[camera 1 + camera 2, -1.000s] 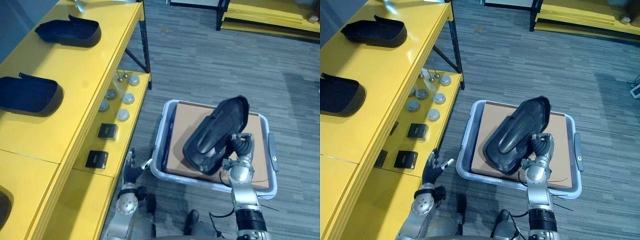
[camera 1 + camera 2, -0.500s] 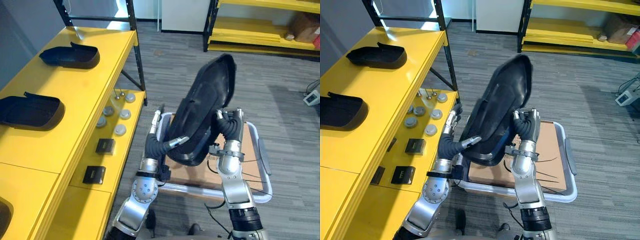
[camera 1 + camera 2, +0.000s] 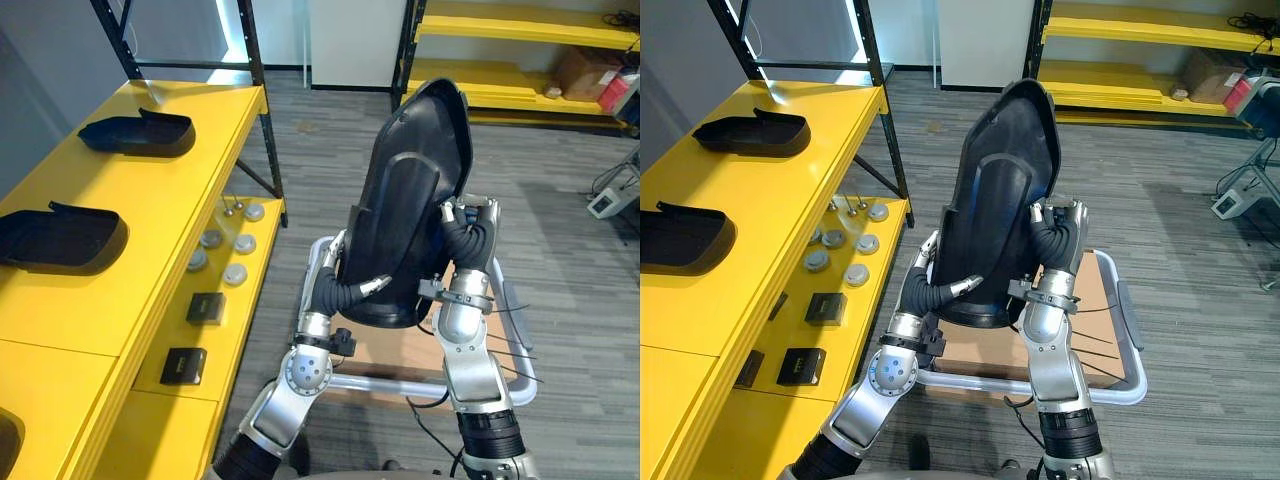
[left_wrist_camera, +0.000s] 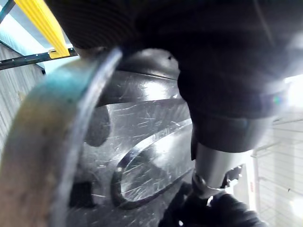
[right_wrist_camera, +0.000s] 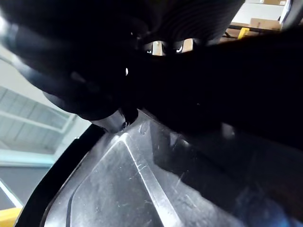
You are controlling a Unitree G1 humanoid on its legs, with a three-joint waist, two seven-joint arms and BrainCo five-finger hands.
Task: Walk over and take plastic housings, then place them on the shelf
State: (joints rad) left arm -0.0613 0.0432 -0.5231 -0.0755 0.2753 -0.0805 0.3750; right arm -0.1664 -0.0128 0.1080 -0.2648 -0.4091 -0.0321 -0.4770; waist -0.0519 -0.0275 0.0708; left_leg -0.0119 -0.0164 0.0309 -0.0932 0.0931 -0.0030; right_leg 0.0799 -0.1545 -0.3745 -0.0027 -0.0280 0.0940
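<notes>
and here it is, the big black plastic housing (image 3: 410,200) is up in the air, standing nearly on end between both hands, its narrow rounded end pointing up and away from the robot and its broad end low, in front of the robot's chest. the left hand (image 3: 345,290) is closing around the lower left rim of it, fingers curled round the edge with a silver-tipped finger (image 3: 375,284) laid across the front face. over on the other side the right hand (image 3: 468,235) grips the right edge a little higher up, fingers bent tight over the rim. so that's a two-handed hold, one hand on each flank, shell in the middle.

close in from the left wrist, the housing's glossy, scratched surface (image 4: 142,142) sits right up against the hand, and the right wrist view gives the same story, the moulded ribbed face (image 5: 142,189) pressed close under the dark cover.

directly below the load sits the pale grey plastic crate (image 3: 980,378) on the grey carpet, with a brown cardboard sheet (image 3: 1105,310) lying flat inside it; the housing hangs clear above it, not touching.

off to the robot's left runs the long yellow shelf (image 3: 170,210). two more black housings lie on its top, the far one (image 3: 138,133) and the near one (image 3: 60,238), well apart from each other. on the lower yellow level beside the crate there's a cluster of round grey discs (image 3: 235,273) and two small black boxes (image 3: 205,308).
</notes>
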